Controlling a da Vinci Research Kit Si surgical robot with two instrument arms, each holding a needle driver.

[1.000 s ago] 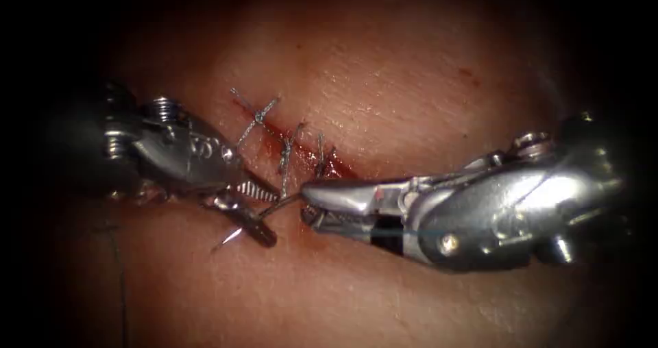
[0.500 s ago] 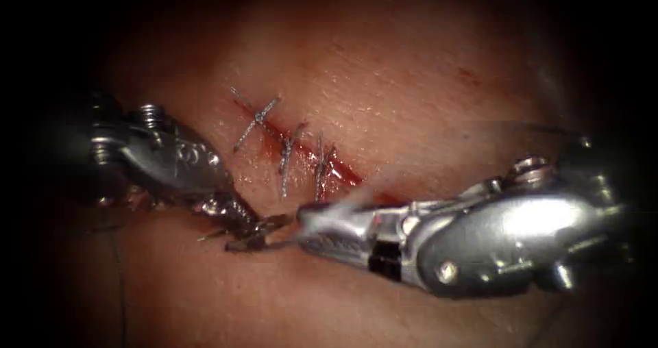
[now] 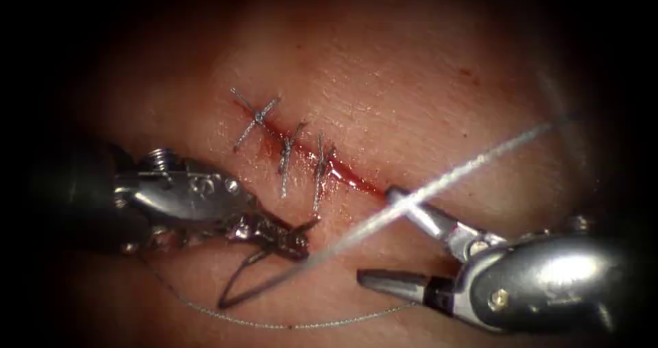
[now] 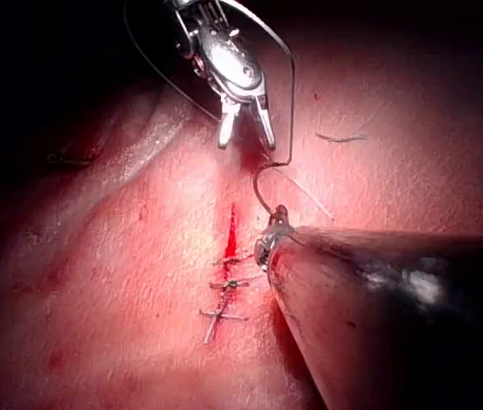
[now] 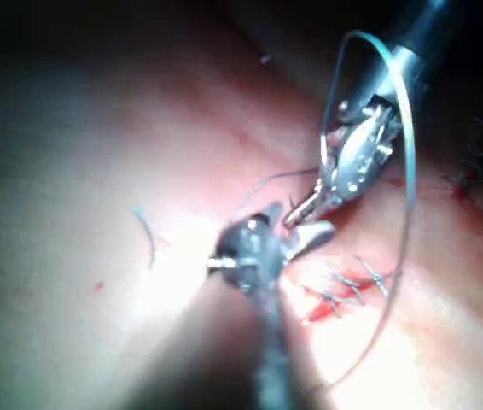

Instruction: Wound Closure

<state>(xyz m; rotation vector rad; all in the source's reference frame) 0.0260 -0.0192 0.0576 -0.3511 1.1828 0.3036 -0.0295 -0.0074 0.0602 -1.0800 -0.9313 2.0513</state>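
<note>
My left tool (image 3: pixel 291 242) lies left of the cut (image 3: pixel 353 179), its jaws shut on the curved needle (image 3: pixel 238 279) near one end. The needle's dark arc hangs below the jaws and looks free of the tissue (image 3: pixel 411 94). In the left wrist view the same jaws (image 4: pixel 271 235) hold the needle (image 4: pixel 257 188). My right tool (image 3: pixel 378 236) sits at the cut's lower right end with its jaws wide open and nothing in them; it appears again as the right tool (image 4: pixel 246 141). The thread (image 3: pixel 466 170) runs slantwise from the needle to the upper right, over the upper right jaw.
Three stitches (image 3: pixel 288 156) cross the upper part of the cut, and red fluid lies along the part below them. A thin slack strand of thread (image 3: pixel 274 325) curves over the tissue beneath both tools. A short cut thread end (image 4: pixel 340 137) lies on the tissue.
The right tool's jaws, shut at the needle a second ago, have opened and drawn back right. The left jaws closed on the needle and carried it down. Thread now stretches across the view.
</note>
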